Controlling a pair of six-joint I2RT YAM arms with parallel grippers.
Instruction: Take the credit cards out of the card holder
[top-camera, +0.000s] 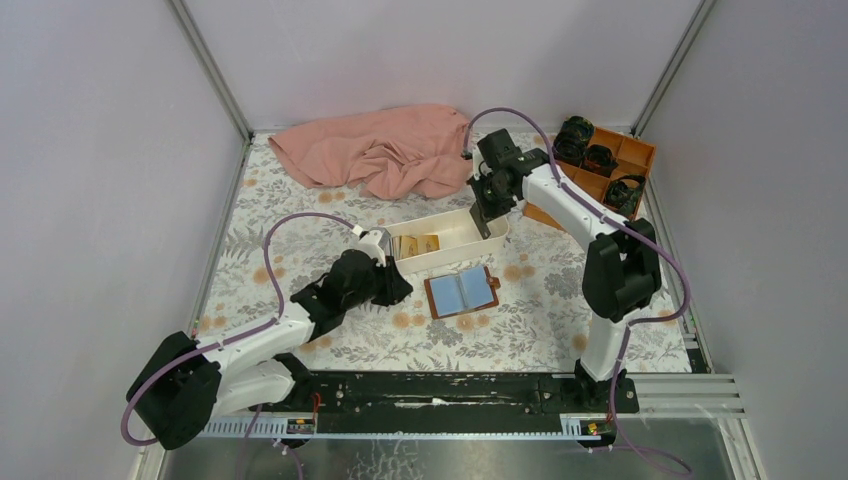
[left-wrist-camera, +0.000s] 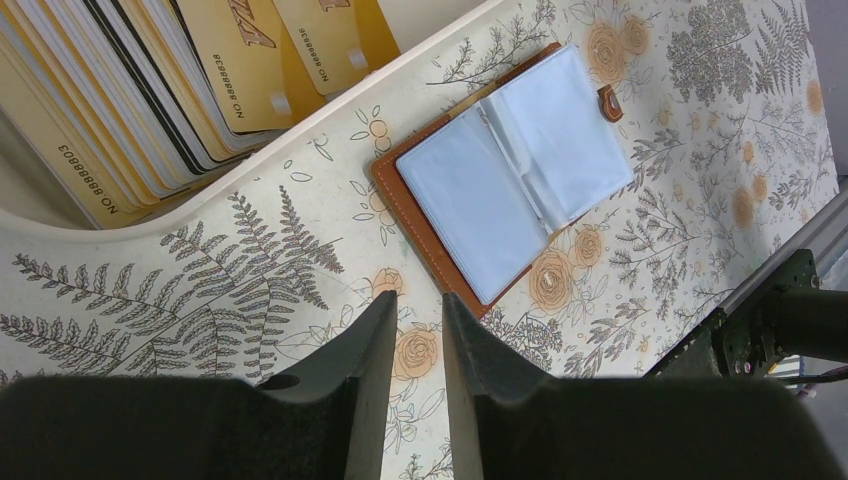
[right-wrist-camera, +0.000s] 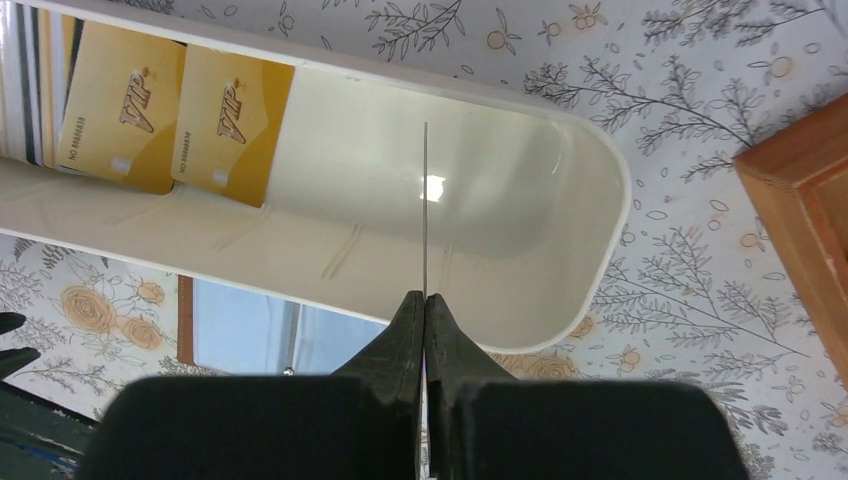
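Note:
The brown card holder (top-camera: 461, 292) lies open on the floral table, its light blue clear sleeves up; it also shows in the left wrist view (left-wrist-camera: 505, 180) and partly in the right wrist view (right-wrist-camera: 270, 335). Several credit cards (top-camera: 415, 245), mostly yellow-orange, lie stacked in the left end of the white tray (top-camera: 497, 232), as the left wrist view (left-wrist-camera: 150, 80) and the right wrist view (right-wrist-camera: 170, 120) show. My right gripper (right-wrist-camera: 425, 297) is shut on one thin card seen edge-on (right-wrist-camera: 425, 210), above the tray's right end (right-wrist-camera: 600, 180). My left gripper (left-wrist-camera: 419, 300) is open and empty, just left of the holder.
A pink cloth (top-camera: 380, 150) lies bunched at the back of the table. An orange compartmented box (top-camera: 610, 165) with dark items stands at the back right, its corner close to the tray (right-wrist-camera: 800, 220). A black rail (top-camera: 450, 390) runs along the near edge.

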